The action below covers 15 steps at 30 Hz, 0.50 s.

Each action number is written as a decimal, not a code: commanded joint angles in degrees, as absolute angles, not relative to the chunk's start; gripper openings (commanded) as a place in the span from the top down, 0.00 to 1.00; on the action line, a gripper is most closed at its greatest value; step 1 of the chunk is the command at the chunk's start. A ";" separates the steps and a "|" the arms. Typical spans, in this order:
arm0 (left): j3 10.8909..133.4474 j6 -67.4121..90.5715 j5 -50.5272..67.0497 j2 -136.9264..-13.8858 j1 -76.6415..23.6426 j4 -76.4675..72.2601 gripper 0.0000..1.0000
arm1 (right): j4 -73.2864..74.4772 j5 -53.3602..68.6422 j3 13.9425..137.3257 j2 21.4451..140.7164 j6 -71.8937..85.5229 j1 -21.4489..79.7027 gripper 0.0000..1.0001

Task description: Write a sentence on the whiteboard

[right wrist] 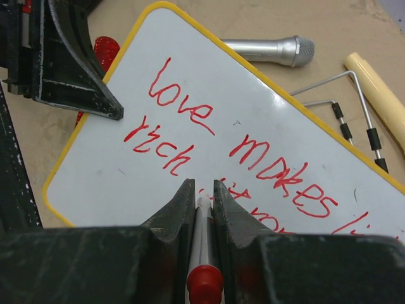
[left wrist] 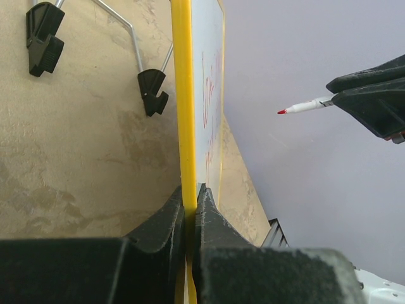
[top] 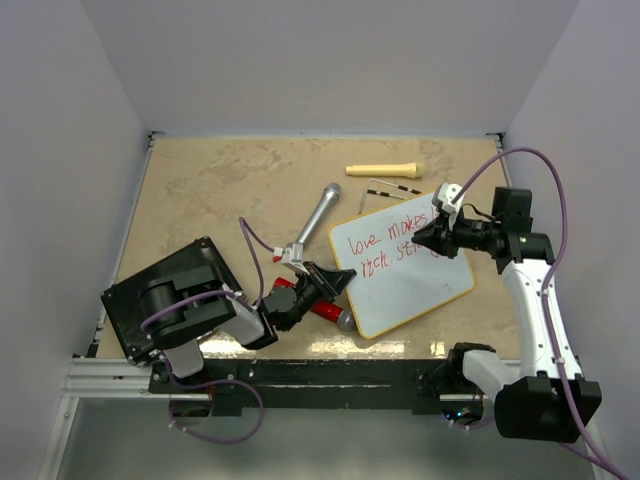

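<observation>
Beige stone-look table, pale walls on three sides. The whiteboard lies askew, centre-right. The left gripper is pinched tight on its yellow edge. The right gripper is clamped on a red marker, tip clear of the board. The sentence runs in red ("love makes…", then "rich"). Black box far left, arm over it; contents can't be told.

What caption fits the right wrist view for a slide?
Right end effector grips a red marker facing the whiteboard, its red sentence starting "love makes".
</observation>
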State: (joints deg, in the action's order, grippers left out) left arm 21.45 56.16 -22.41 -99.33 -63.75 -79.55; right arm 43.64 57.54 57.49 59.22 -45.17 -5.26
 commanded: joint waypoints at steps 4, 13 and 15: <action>21.97 47.99 -22.06 -98.35 -63.72 -80.51 1.00 | 44.65 62.67 56.08 57.83 -48.16 -5.19 1.00; 20.65 48.08 -22.15 -98.52 -63.81 -82.09 1.00 | 44.21 62.58 54.93 58.45 -48.87 -5.19 1.00; 20.92 47.99 -21.80 -98.79 -63.72 -82.09 1.00 | 44.91 62.58 55.19 59.06 -49.83 -5.19 1.00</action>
